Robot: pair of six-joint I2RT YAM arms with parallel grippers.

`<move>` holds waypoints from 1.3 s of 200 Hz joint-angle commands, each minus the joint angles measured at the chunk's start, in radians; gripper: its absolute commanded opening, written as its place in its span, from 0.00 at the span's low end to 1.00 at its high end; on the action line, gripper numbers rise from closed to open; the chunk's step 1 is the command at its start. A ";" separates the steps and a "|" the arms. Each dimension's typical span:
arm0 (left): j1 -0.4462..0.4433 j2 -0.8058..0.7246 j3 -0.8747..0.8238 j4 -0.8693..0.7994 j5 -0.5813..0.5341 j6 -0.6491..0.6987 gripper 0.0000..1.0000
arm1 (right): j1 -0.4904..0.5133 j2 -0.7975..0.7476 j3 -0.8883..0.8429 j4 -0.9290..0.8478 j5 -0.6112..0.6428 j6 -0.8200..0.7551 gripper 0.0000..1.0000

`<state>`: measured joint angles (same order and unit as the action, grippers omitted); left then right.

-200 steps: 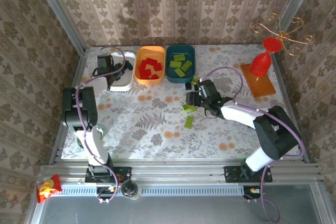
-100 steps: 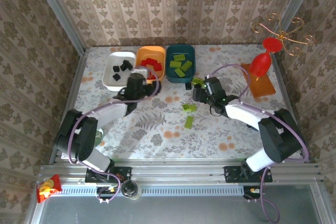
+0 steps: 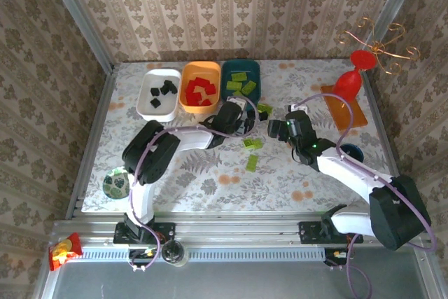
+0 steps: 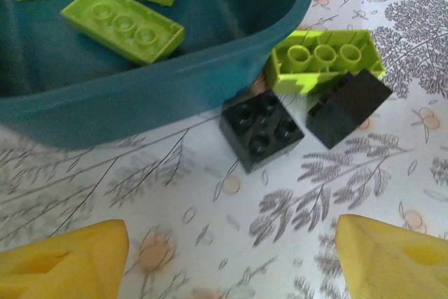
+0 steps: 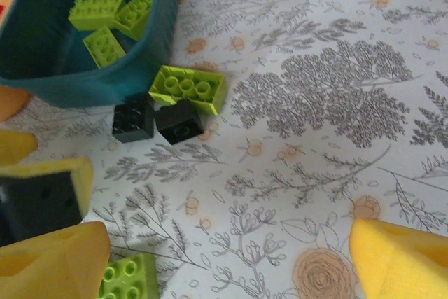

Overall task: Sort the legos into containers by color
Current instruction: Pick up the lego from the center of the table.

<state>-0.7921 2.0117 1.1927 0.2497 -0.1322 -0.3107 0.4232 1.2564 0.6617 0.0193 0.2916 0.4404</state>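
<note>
Three trays stand in a row at the back: white [image 3: 149, 103] with black legos, orange [image 3: 187, 100] with red ones, dark teal [image 3: 225, 97] with lime ones [image 4: 122, 22]. Just outside the teal tray's wall [image 4: 140, 96] lie a lime brick [image 4: 325, 57] and two black bricks [image 4: 262, 127] [image 4: 348, 106]. My left gripper [image 4: 231, 264] hovers open just in front of them, nothing between its yellow fingers [image 4: 63, 260]. My right gripper [image 5: 224, 264] is open and empty over bare table to their right. A lime brick [image 5: 133, 278] lies by its left finger. More lime bricks [image 3: 253, 143] [image 3: 252, 162] lie mid-table.
A red goblet [image 3: 348, 82] on an orange board [image 3: 350, 115] stands at the back right, with a gold wire stand [image 3: 374, 40] behind. A dark blue cup [image 3: 348, 152] sits beside the right arm. A green-white plate [image 3: 117, 182] rests by the left arm's base.
My left arm has swung from the white tray across to the teal tray's front. My right gripper has pulled back to the right. Both sets of jaws have opened wider.
</note>
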 commanded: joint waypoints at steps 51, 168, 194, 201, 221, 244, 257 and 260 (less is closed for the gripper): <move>-0.024 0.166 0.221 -0.128 -0.078 0.027 0.77 | 0.000 -0.036 -0.058 0.045 0.059 -0.009 0.91; -0.028 0.315 0.394 -0.192 -0.121 0.030 0.67 | 0.000 -0.025 -0.067 0.066 0.042 0.001 0.92; -0.028 0.313 0.389 -0.191 -0.104 0.023 0.58 | 0.000 -0.022 -0.069 0.067 0.043 0.000 0.92; -0.030 0.307 0.379 -0.185 -0.102 0.019 0.55 | 0.000 -0.022 -0.070 0.067 0.043 0.000 0.92; -0.032 0.276 0.332 -0.160 -0.095 0.012 0.50 | 0.000 -0.016 -0.070 0.071 0.043 0.002 0.92; -0.037 0.217 0.260 -0.121 -0.095 0.008 0.44 | 0.000 -0.010 -0.068 0.072 0.037 0.002 0.92; -0.038 0.174 0.205 -0.088 -0.099 0.005 0.41 | 0.000 -0.005 -0.066 0.073 0.035 0.003 0.92; -0.038 0.165 0.195 -0.081 -0.101 0.005 0.40 | 0.000 -0.006 -0.066 0.074 0.034 0.004 0.92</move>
<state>-0.8146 2.2589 1.4754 0.1566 -0.2546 -0.2913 0.4232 1.2373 0.5991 0.0654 0.3107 0.4412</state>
